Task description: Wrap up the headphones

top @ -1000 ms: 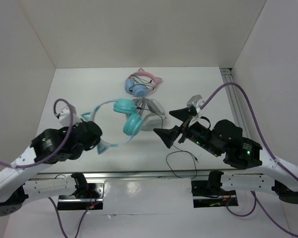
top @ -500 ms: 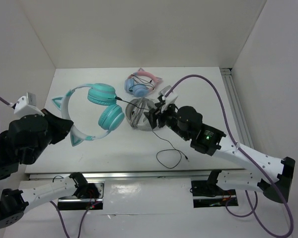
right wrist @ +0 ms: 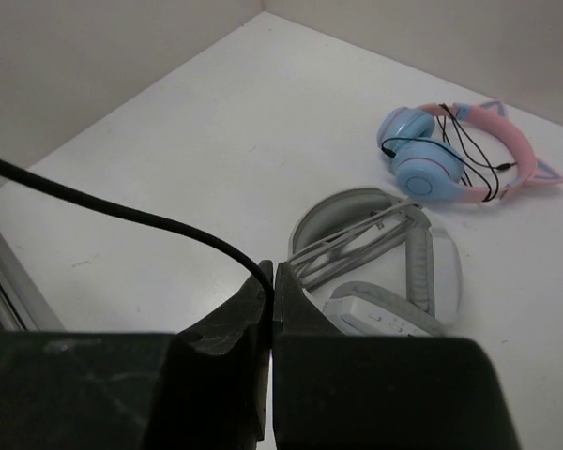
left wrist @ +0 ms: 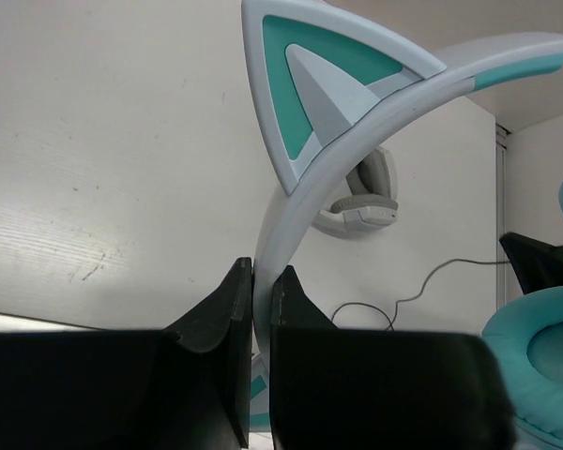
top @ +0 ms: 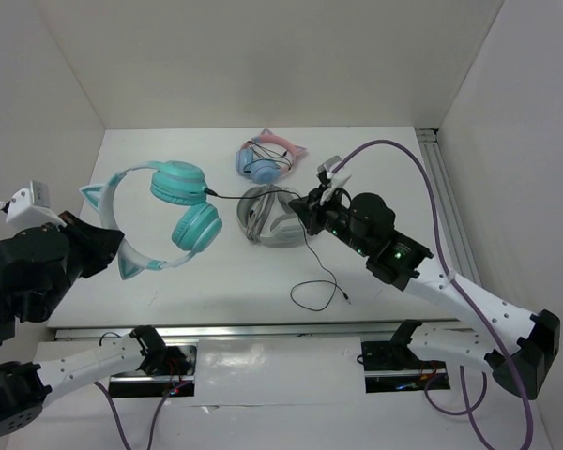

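Teal over-ear headphones (top: 193, 227) with pale blue cat-eared headband, pinched at the headband, cups hanging rightward; thin black cable (top: 253, 197) stretched right, loose end curled.

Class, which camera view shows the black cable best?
Top external: the cable runs whole from earcup through the right end effector to its loose end. Right wrist shows only the pinched stretch; left wrist, a distant loop.

I read the headphones (top: 195, 227) as smooth satin plastic along the pale headband, with softer matt teal cushions. Their cable (right wrist: 122, 214) looks thin, black and rubbery, with a slight sheen. My left gripper (left wrist: 261, 281) shows matt black plastic fingers. The table (left wrist: 94, 169) is white, smooth and faintly scuffed near me.
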